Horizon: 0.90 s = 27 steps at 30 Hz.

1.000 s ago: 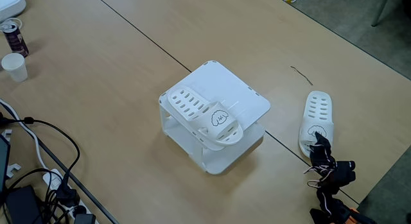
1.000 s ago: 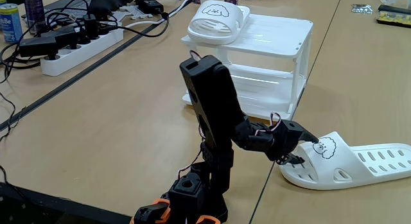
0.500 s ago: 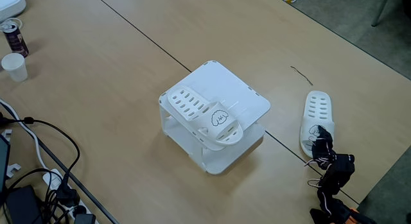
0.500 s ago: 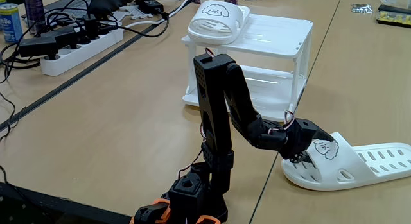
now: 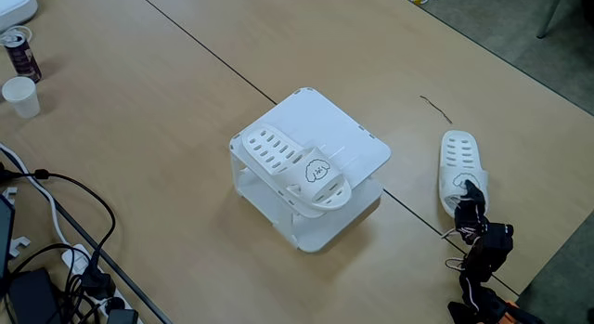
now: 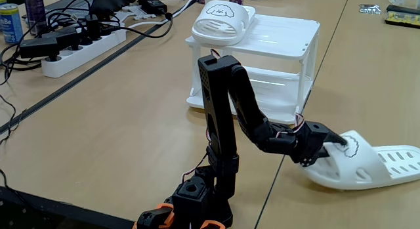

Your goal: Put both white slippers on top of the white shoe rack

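Observation:
One white slipper (image 5: 278, 155) (image 6: 220, 22) lies on top of the white shoe rack (image 5: 348, 138) (image 6: 282, 32), on its left part in both fixed views. The other white slipper (image 5: 459, 157) (image 6: 380, 166) is on the table to the right of the rack. My gripper (image 5: 471, 194) (image 6: 331, 145) is shut on this slipper's strap at the puppy-face end. One finger lies over the strap and the other is hidden under it. That end looks tilted slightly up off the table.
A power strip (image 6: 79, 42) with tangled cables (image 5: 56, 268) lies on the left. A paper cup (image 5: 20, 97) and a can (image 5: 20, 53) stand at the far left. A thin wire (image 5: 436, 109) lies beyond the slipper. The table edge runs close to the arm's base (image 6: 197, 203).
My gripper pushed forward into the table slipper's strap and closed on it. The slipper slid away from the arm's base and its near end rose a little.

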Available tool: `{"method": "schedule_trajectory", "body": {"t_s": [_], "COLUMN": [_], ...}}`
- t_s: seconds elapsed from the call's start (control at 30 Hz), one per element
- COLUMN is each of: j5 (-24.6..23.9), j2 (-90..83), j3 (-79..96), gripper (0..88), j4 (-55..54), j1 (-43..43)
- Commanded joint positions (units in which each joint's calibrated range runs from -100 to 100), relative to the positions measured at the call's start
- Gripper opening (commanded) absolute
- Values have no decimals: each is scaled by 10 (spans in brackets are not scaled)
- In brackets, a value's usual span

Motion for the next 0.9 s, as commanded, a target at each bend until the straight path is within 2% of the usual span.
{"method": "schedule_trajectory", "body": {"t_s": [0.0, 0.1, 0.3, 0.47, 0.7, 0.87], "j5": [4, 4, 4, 4, 4, 4], "j2": [-59, -98, -155, -155, -153, -153], "j3": [-61, -126, -320, -459, -592, -632], "gripper": [7, 7, 8, 8, 8, 8], "j4": [0, 30, 224, 324, 429, 452], "j1": [-10, -28, -74, -114, -184, -231]}}
